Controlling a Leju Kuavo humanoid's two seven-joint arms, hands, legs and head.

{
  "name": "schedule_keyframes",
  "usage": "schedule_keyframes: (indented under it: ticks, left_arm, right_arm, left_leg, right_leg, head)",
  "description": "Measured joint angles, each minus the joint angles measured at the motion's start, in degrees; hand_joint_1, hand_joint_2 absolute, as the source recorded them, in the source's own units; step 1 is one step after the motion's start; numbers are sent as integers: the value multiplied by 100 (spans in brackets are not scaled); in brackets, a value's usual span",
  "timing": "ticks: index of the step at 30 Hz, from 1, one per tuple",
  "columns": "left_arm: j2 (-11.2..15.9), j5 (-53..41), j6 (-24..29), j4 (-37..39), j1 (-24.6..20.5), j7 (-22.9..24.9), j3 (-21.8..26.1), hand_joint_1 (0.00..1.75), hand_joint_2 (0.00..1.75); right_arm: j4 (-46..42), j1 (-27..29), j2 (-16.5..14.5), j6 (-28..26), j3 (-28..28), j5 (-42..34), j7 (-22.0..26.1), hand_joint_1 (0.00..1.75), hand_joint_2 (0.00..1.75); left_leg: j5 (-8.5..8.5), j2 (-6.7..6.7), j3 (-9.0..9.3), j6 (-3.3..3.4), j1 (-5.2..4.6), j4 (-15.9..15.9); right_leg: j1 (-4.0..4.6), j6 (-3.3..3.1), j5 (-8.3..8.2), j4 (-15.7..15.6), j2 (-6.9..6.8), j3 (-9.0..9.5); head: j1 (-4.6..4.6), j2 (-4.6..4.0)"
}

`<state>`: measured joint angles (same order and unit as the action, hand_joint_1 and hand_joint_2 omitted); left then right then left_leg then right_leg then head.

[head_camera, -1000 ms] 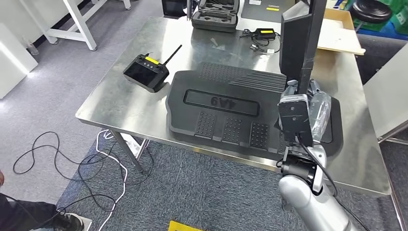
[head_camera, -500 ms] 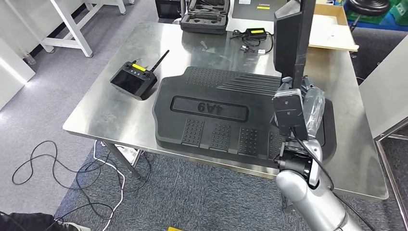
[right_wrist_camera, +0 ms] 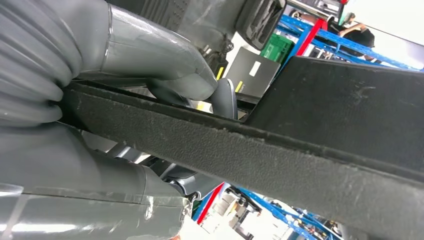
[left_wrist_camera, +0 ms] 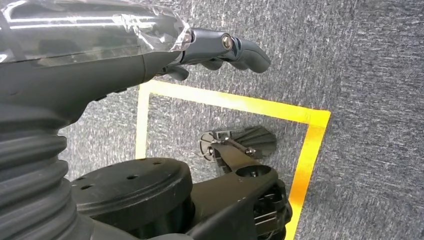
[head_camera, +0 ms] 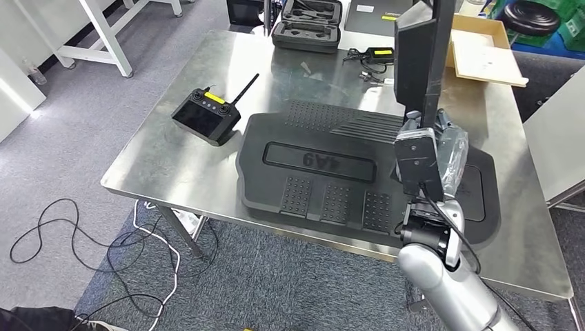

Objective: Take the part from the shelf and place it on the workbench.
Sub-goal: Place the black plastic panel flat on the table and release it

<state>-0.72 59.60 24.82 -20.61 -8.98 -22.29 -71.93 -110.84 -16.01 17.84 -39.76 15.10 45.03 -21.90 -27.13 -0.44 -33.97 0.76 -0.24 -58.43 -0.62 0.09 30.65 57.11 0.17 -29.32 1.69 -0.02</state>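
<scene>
Holding part [head_camera: 418,62] upright in right hand [head_camera: 436,141] over bench [head_camera: 179,162], right side; pick done, placing it flat pending; left hand [left_wrist_camera: 220,47] hanging empty

The large black moulded part [head_camera: 331,165] lying on the steel workbench [head_camera: 172,172] bears raised characters, seen upside down, reading "4A9".

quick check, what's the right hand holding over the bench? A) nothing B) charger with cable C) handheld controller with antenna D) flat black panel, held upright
D: the right hand grips a flat black panel standing upright above the workbench; the right wrist view shows its fingers clamped on the panel's edge.
</scene>
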Motion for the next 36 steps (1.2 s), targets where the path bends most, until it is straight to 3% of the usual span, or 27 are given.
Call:
schedule_keyframes:
  ticks: [7, 14, 33, 36]
  left_arm:
    - [0, 0, 36, 0, 1, 3, 2, 0, 175]
    - [0, -8, 296, 0, 2, 81, 4, 0, 175]
    - [0, -102, 196, 0, 6, 85, 4, 0, 175]
    - [0, -92, 199, 0, 8, 85, 4, 0, 44]
  right_arm:
    - [17, 0, 0, 0, 0, -5, 16, 175, 175]
    - [67, 1, 0, 0, -1, -13, 86, 175, 175]
    - [198, 27, -19, 0, -7, -58, 153, 175, 175]
    - [212, 36, -26, 0, -7, 42, 122, 175, 175]
  left_leg:
    - [-6, 1, 3, 10, -8, -3]
    - [-3, 1, 12, 6, 7, 1]
    - [2, 1, 15, -2, 21, 14]
    - [3, 1, 15, -3, 21, 14]
  right_leg:
    - [-7, 34, -7, -12, -1, 1]
    - [9, 36, -8, -9, -2, 0]
    - [23, 33, -5, -7, -2, -2]
    - [22, 33, -5, -7, -2, -2]
  head:
    - [15, 0]
    - [-14, 0]
    - [-33, 0]
    - [-33, 0]
